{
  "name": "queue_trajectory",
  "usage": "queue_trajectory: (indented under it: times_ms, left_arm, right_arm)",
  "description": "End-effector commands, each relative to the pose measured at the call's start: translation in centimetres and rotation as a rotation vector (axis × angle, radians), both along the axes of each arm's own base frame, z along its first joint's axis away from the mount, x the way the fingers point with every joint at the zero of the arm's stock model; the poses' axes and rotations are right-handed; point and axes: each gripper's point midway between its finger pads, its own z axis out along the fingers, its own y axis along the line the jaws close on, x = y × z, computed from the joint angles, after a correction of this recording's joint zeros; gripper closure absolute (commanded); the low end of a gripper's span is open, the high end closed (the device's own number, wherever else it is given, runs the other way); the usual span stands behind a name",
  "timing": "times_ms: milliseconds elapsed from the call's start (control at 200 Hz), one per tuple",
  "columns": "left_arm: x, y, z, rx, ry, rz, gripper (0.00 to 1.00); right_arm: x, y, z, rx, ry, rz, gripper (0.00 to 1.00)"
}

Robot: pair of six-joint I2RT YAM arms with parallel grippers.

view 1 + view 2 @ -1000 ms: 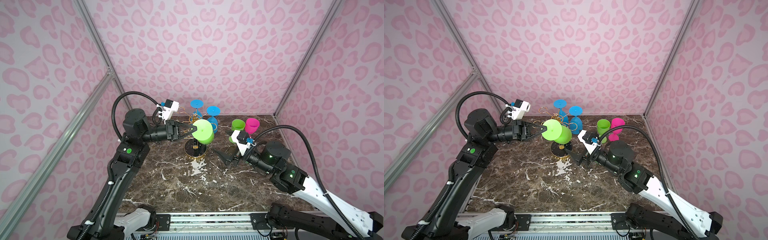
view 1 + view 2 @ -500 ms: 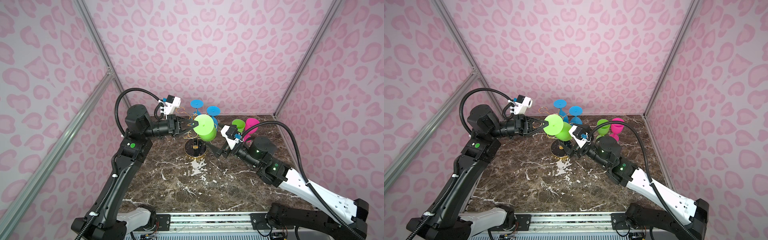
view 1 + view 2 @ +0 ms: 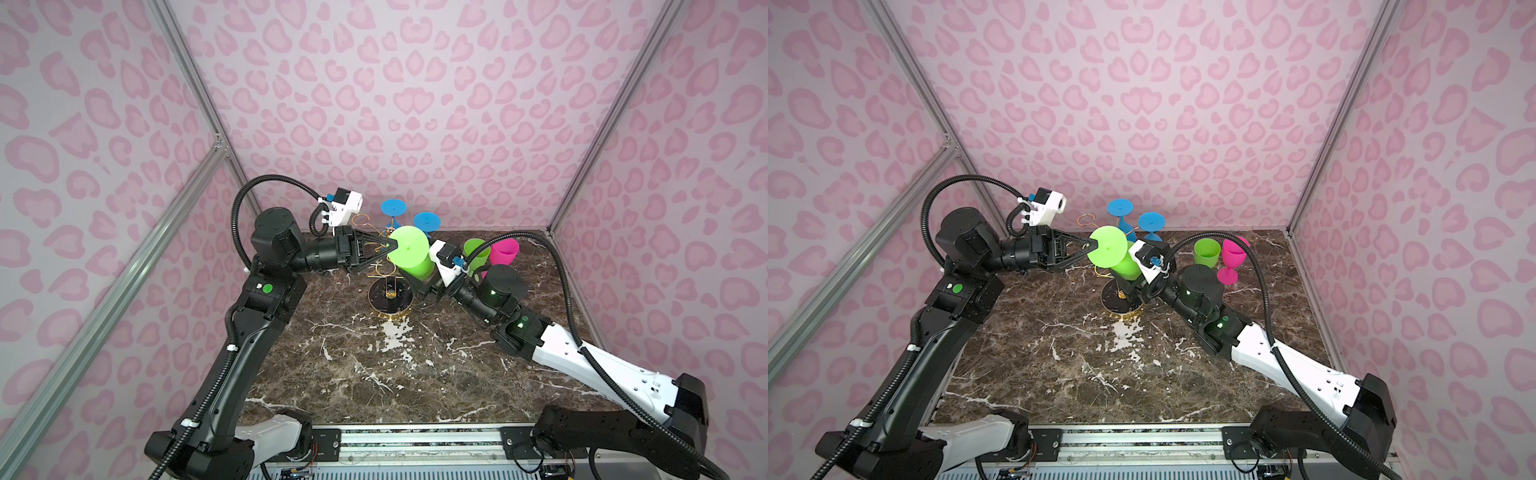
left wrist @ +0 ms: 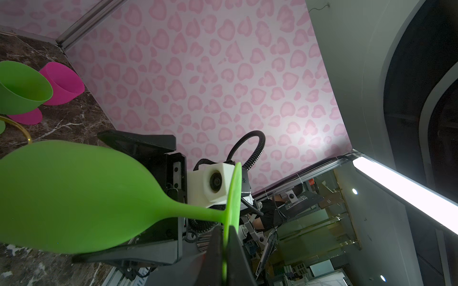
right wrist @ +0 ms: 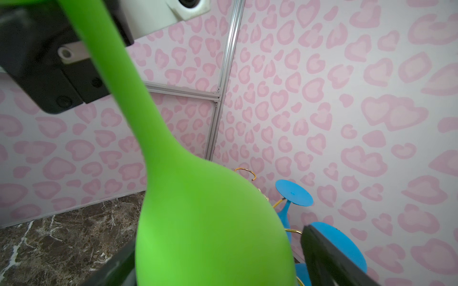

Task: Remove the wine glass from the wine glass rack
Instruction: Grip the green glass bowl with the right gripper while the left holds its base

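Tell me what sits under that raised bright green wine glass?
The gold wire rack's round black base on the brown marble table. The green wine glass hides the post's top.

Centre: left gripper [image 3: 388, 246] clamps foot rim of lime wine glass [image 3: 409, 249], tilted over wine glass rack [image 3: 384, 297] | right gripper [image 3: 419, 284] at its bowl, jaws mostly hidden | Far: blue glasses [image 3: 392, 207] hang on rack | Right: green glass [image 3: 476, 251] beside pink glass [image 3: 503, 250]

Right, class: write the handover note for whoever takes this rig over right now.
Left gripper shut on the foot rim of the green wine glass, tilted above the wine glass rack.
Right gripper open, jaws either side of its bowl.
Done: second green glass and pink glass stand on the table.
Left: probably hand over and set down; two blue glasses hang on the rack.
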Motion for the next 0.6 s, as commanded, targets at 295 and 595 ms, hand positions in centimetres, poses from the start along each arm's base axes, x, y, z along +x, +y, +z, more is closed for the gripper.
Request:
queue_trajectory:
  times_ms: [295, 595]
  left_arm:
    - [-1.0, 0.0, 1.5, -0.027, -0.06, -0.036, 0.96]
    - [-0.5, -0.1, 2.0, -0.036, -0.069, -0.023, 0.94]
  right_arm:
    - [0.4, 0.4, 1.2, 0.056, -0.009, 0.006, 0.14]
    - [-0.3, -0.7, 1.0, 0.067, 0.025, -0.007, 0.24]
